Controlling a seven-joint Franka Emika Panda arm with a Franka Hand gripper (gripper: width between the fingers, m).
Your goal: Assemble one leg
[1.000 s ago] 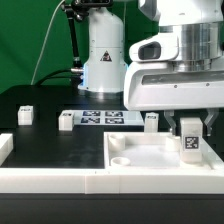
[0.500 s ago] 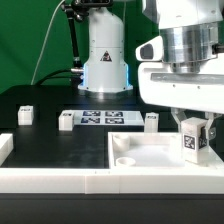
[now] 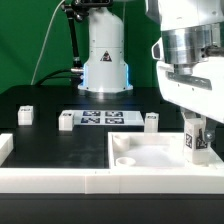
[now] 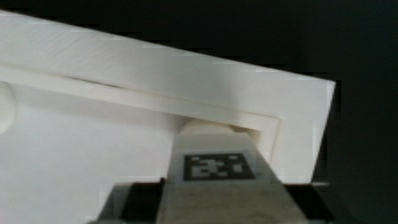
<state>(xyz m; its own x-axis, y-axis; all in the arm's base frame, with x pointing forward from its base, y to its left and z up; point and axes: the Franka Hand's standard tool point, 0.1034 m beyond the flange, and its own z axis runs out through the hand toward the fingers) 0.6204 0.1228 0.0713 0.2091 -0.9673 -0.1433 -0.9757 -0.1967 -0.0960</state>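
**Leg gripped over the plate's corner**

On the black tabletop [image 3: 40,135] a loose block [image 3: 24,115] stands at the exterior view's left. A second block [image 3: 66,120] and a third block [image 3: 152,121] flank the marker board [image 3: 100,118], all well apart from the arm. The claw [image 3: 197,142] is clamped on the leg [image 3: 195,140], which is upright with its tag facing out, near the right edge of the plate [image 3: 150,155]. In the wrist view the leg [image 4: 217,162] points at a corner recess of the plate [image 4: 160,90]; contact cannot be told. A white rail [image 3: 50,172] borders the front.

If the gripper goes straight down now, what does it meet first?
Probably the large white square plate, near its corner, touched first by the small white tagged leg in the gripper; depth is unclear.
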